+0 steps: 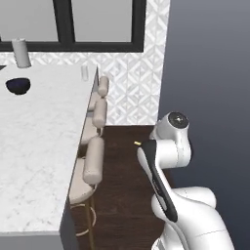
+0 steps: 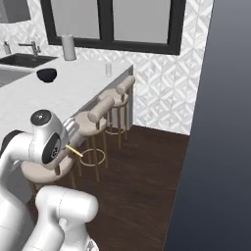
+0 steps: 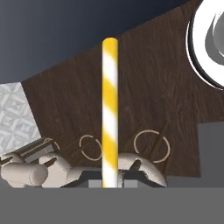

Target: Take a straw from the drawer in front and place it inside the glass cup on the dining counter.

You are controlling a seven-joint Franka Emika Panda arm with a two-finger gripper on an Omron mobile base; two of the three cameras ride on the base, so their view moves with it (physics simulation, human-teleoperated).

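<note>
Between the gripper's (image 3: 109,181) two dark fingertips in the hand view stands the straw (image 3: 110,109), clamped at its lower end with the jaws closed on it. It shows yellow and white spiral stripes and runs straight up the middle of that view, over dark wood flooring. Below and to its left lie the beige padded stools (image 3: 30,173) with their brass foot rings.

In the left base view, only a short yellow tip of the straw (image 1: 137,143) shows just left of the white arm's upper link, above the floor and to the right of the stools (image 1: 93,166). In the right base view, the straw (image 2: 74,150) projects to the right from beside the arm's round dark-capped joint, near the closest stool seat.

The dining counter (image 1: 39,146) extends along the left, its thick edge overhanging the stool row. The glass cup (image 1: 84,73) stands upright near the far right corner of the slab, well apart from the straw. A dark blue bowl (image 1: 18,86) sits further left on the counter, and a white paper-towel roll (image 1: 21,52) stands at the far edge behind it.
</note>
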